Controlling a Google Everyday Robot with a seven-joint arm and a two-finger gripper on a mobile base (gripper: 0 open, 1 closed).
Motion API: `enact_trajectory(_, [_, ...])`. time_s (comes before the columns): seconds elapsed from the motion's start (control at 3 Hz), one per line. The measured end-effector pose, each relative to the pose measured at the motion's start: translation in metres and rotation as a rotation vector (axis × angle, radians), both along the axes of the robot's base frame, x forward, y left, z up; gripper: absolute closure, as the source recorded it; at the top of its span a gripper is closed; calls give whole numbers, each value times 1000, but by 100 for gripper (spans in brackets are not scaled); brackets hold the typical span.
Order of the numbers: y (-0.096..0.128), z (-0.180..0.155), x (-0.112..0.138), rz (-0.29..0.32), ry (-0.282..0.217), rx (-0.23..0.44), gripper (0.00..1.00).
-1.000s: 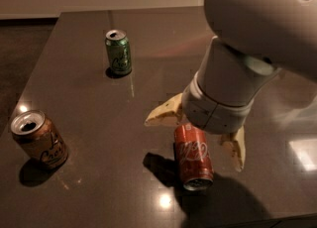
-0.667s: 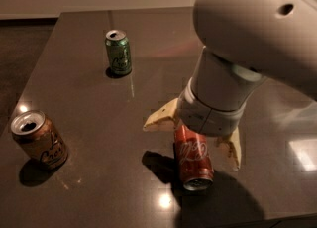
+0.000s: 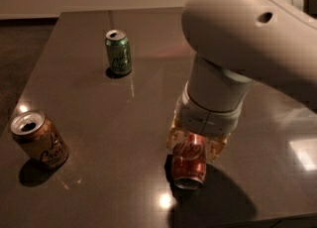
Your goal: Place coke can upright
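Note:
The red coke can point(image 3: 188, 168) lies on its side on the dark table point(image 3: 99, 138), its silver top facing the front edge. My gripper point(image 3: 194, 148) has come down over the can from above. Its yellowish fingers point(image 3: 173, 139) are at the can's left and right sides, but it is not yet shut on the can. The can's rear end is hidden under the wrist. The can still rests on the table.
A green can point(image 3: 118, 52) stands upright at the back left. A tan-brown can point(image 3: 39, 139) stands at the front left, slightly tilted in view. The table's front edge runs just below the coke can. My large white arm point(image 3: 247, 28) covers the right side.
The gripper's fingers were spread wide either side of the can; they have lowered and closed partway toward its sides. The arm has shifted over the can. The can has shifted slightly to the left.

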State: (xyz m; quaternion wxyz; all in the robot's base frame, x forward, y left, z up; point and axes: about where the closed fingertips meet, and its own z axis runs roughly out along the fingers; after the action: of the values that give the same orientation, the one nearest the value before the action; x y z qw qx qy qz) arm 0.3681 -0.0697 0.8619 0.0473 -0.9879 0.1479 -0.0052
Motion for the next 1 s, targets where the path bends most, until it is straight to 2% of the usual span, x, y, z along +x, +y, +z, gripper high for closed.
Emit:
enact_trajectory(0.33, [0,7,-2,22,4,3,73])
enact_trajectory(0.67, [3,18,-3,-17,60,47,97])
enact_trajectory(1.0, [10,29,-2,-113,144,100,100])
